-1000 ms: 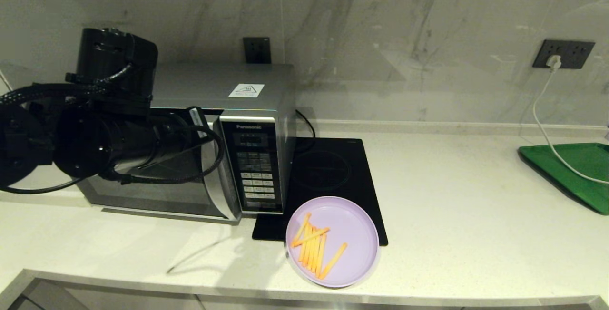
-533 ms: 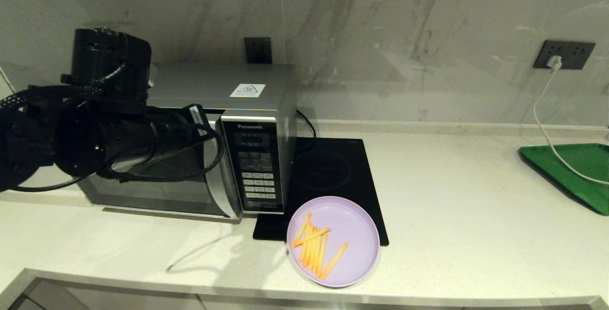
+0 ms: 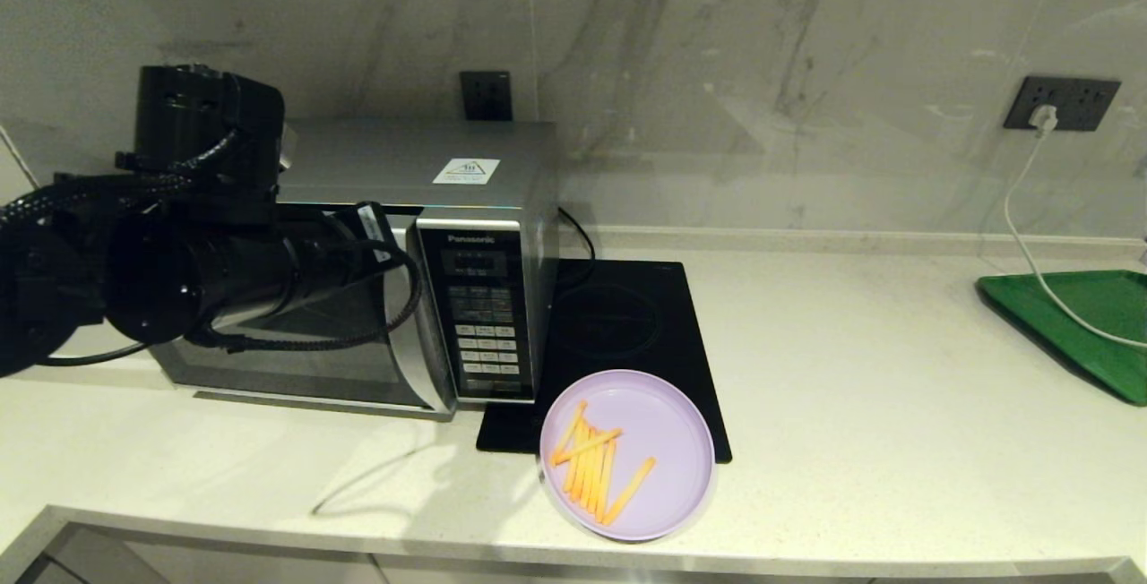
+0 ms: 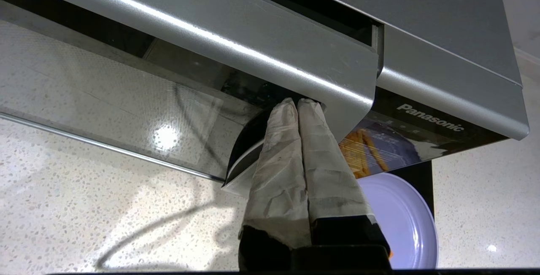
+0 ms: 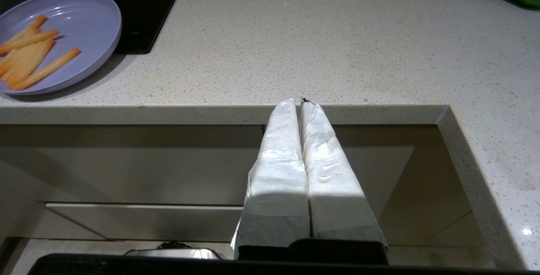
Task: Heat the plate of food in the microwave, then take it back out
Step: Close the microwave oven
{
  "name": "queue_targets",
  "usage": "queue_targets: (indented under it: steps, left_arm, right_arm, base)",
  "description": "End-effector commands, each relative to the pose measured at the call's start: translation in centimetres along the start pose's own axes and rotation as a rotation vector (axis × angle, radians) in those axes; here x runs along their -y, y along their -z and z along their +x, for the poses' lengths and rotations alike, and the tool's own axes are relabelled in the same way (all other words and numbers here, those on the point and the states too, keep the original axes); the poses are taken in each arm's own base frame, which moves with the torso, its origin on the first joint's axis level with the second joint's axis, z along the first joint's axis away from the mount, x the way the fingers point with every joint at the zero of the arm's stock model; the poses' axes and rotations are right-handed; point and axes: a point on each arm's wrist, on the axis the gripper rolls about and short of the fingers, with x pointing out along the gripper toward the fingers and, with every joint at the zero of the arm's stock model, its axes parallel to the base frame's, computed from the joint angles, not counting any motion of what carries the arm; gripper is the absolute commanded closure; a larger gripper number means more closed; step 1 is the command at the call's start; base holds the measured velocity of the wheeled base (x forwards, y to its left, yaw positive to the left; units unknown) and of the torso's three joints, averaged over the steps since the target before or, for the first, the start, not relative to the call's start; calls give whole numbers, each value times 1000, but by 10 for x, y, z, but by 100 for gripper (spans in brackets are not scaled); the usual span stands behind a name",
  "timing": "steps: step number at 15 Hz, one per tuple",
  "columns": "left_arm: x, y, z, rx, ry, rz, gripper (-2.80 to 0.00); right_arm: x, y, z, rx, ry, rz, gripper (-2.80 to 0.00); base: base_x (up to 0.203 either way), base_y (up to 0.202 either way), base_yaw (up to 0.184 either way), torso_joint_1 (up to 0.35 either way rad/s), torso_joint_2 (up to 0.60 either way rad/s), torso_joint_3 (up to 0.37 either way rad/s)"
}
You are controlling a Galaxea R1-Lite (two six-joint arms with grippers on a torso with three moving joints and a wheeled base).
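The silver-grey microwave [image 3: 466, 208] stands at the back left of the counter. Its dark glass door [image 4: 126, 98] stands slightly ajar, with a gap along its top edge. My left gripper [image 4: 297, 102] is shut, and its taped fingertips are tucked behind the door's silver handle edge [image 4: 350, 110] beside the keypad panel [image 3: 484, 324]. In the head view the left arm [image 3: 206, 279] hides that gripper. The lilac plate [image 3: 659, 441] with orange fries [image 3: 591, 463] rests on the counter in front of the microwave's right corner. My right gripper [image 5: 297, 101] is shut and empty, parked just out past the counter's front edge.
A flat black induction hob [image 3: 627, 324] lies right of the microwave, its front corner under the plate. A green tray [image 3: 1084, 324] sits at the far right, crossed by a white cable [image 3: 1030, 235] from a wall socket. The counter's front edge [image 3: 573, 557] runs close below the plate.
My left arm has held still in front of the microwave door. The plate and the right arm have not moved.
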Motion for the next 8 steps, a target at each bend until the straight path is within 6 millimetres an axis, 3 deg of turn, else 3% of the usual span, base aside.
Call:
queue_targets:
  steps: [1,8]
  left_arm:
    - [-1,5,3,-4,-2,3,0]
    - [0,9,14,24,12,30,0]
  right_arm:
    - [0,0,0,-1,0,0,0]
    - [0,0,0,-2,0,0,0]
  base:
    - [0,0,0,0,0,0]
    - [0,0,0,0,0,0]
